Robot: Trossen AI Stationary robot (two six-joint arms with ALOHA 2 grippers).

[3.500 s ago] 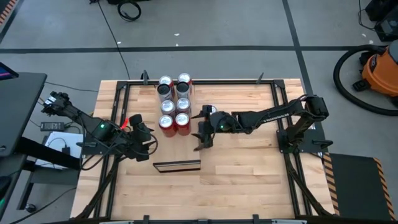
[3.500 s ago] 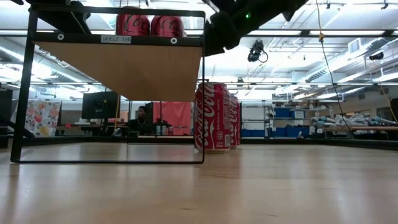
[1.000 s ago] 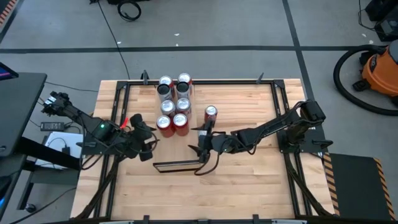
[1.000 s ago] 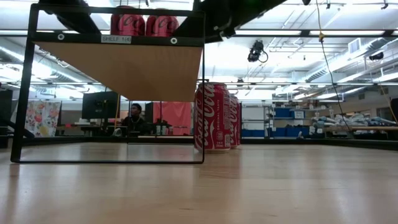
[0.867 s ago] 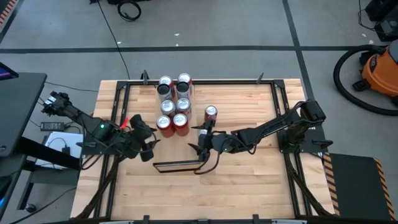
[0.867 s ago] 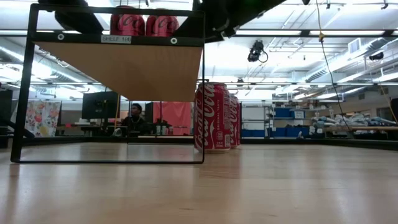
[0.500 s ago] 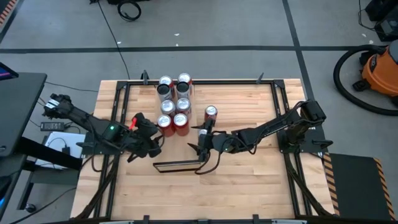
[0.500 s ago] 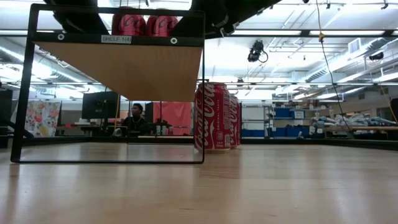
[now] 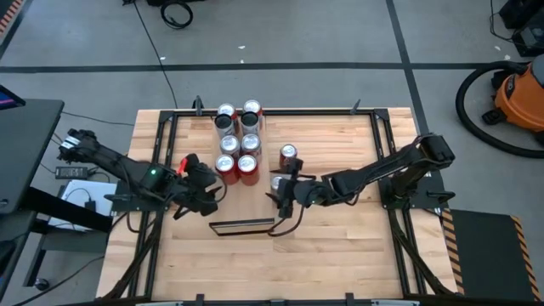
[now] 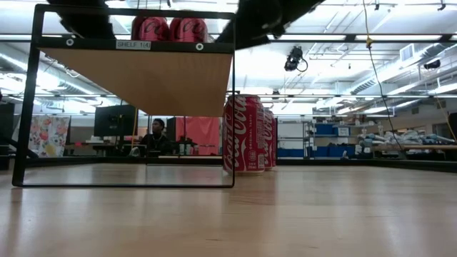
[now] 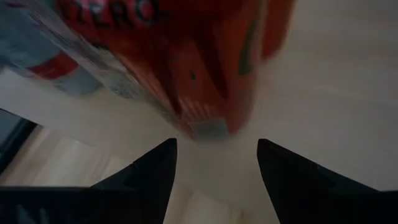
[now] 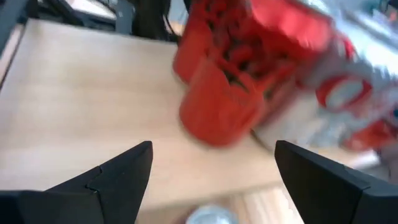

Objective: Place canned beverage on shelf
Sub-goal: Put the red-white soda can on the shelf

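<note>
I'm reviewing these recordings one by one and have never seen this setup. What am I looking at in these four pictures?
Two robot arms work at a wooden table. One picture looks straight down, one looks level across the tabletop, and two come from cameras on the arms' wrists. A group of soda cans stands on the table, with two single cans beside it and a small shelf nearby. The left gripper and the right gripper are both open near the cans, holding nothing.

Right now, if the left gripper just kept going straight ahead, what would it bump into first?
Probably the red can right in front of the open left gripper, the nearest of the cluster of cans. How far off it is, I can't tell.
</note>
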